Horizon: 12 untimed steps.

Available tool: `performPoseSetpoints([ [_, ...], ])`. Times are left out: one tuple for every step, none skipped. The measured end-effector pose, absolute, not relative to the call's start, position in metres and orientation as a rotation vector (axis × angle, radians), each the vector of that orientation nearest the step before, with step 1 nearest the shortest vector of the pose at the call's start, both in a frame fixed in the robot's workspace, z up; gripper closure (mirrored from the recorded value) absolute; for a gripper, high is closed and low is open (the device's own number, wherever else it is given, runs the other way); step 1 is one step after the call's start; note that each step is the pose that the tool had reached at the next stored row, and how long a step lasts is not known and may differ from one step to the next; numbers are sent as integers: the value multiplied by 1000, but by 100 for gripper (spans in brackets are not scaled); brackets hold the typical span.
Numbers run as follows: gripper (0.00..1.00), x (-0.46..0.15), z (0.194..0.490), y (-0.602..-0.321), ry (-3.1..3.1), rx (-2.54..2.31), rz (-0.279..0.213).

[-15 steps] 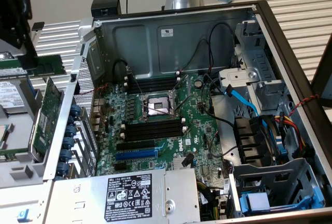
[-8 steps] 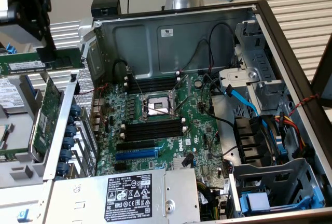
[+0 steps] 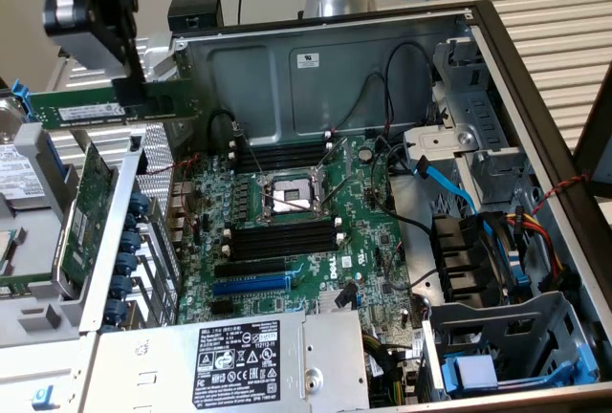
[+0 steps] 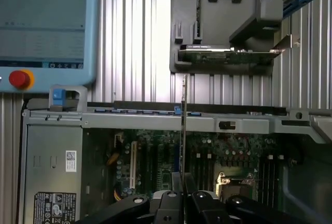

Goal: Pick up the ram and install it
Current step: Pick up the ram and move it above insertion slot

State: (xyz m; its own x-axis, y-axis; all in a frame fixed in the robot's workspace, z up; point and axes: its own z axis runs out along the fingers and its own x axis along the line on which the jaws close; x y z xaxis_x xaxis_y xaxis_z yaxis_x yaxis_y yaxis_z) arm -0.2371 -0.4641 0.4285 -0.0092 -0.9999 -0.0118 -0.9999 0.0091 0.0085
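The ram (image 3: 81, 109) is a long green stick held level in the air, above the open computer case's rim on the exterior view's left. My gripper (image 3: 136, 96) is shut on it, pinching it nearer the end that points toward the case. In the wrist view the ram (image 4: 184, 130) shows edge-on as a thin line running out from my gripper (image 4: 184, 197) over the case wall. The black memory slots (image 3: 287, 157) with white end clips lie on the motherboard (image 3: 368, 241), on both sides of the processor socket (image 3: 287, 198), well below and to the right of the ram.
A wider green expansion card (image 3: 91, 203) with a metal bracket stands at the case's left side. A power supply (image 3: 239, 356) lies in front, and drive cages (image 3: 507, 336) and cables on the right. A blue teach pendant (image 4: 41, 27) lies outside the case.
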Motion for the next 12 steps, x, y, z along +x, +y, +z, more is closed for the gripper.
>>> performPoseSetpoints([
  [87,-232,429,-464,2230,-2210,23],
  [87,-228,429,-464,2230,-2210,23],
  [87,-223,429,-464,2230,-2210,23],
  [87,-219,429,-464,2230,-2210,23],
  [87,-214,429,-464,2230,-2210,23],
  [87,-210,429,-464,2230,-2210,23],
  [87,-205,428,-464,2230,-2210,23],
  [87,-201,428,-463,2230,-2210,23],
  [87,-196,428,-462,2230,-2210,23],
  [87,-192,428,-461,2230,-2210,23],
  [87,-187,427,-459,2230,-2210,23],
  [87,-184,426,-457,2230,-2210,23],
])
